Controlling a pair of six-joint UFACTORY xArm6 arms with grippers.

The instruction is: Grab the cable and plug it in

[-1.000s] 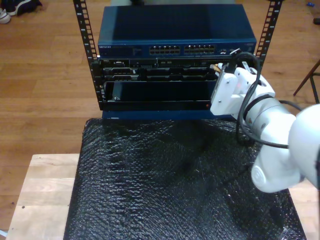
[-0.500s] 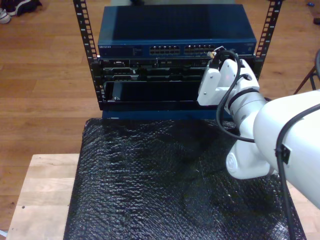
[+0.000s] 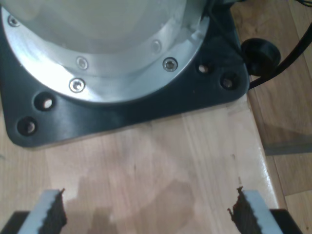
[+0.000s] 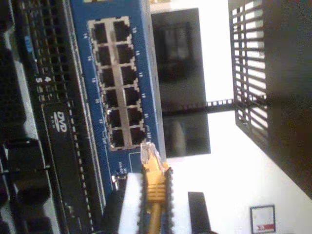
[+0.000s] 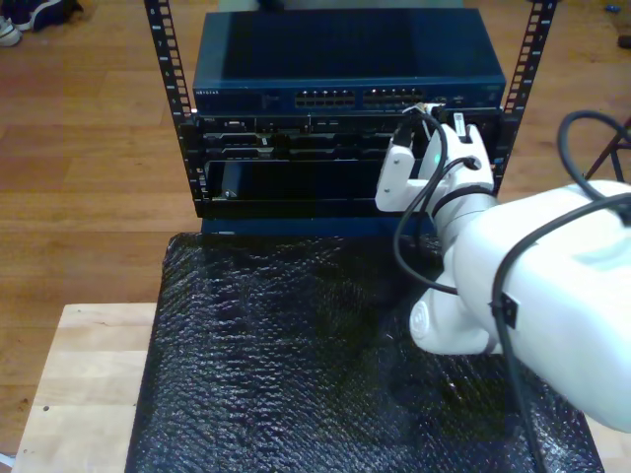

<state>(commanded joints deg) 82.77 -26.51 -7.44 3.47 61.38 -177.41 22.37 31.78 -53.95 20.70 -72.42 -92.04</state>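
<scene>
The yellow-orange cable (image 4: 155, 187) runs between the fingers of my second gripper (image 4: 157, 197), which is shut on it. Its clear plug (image 4: 147, 152) points at the end of the port block (image 4: 116, 83) on the blue switch (image 4: 146, 63), just short of the last ports. In the exterior view the white second arm reaches in from the exterior view's right, with my second gripper (image 5: 424, 120) up at the switch's (image 5: 345, 59) front ports. My first gripper (image 3: 146, 214) stands open over bare wood, nothing between its fingertips (image 3: 48, 214).
The switch sits on top of a black rack (image 5: 296, 168) between perforated rails (image 5: 163, 59). A black bubbled mat (image 5: 296, 355) covers the wooden table (image 5: 79, 384). Below my first gripper lie an arm's black base plate (image 3: 122, 117) and a black knob (image 3: 261, 51).
The second arm has swung towards the exterior view's left and risen, carrying the cable from beside the rack's right end up to the switch's port row.
</scene>
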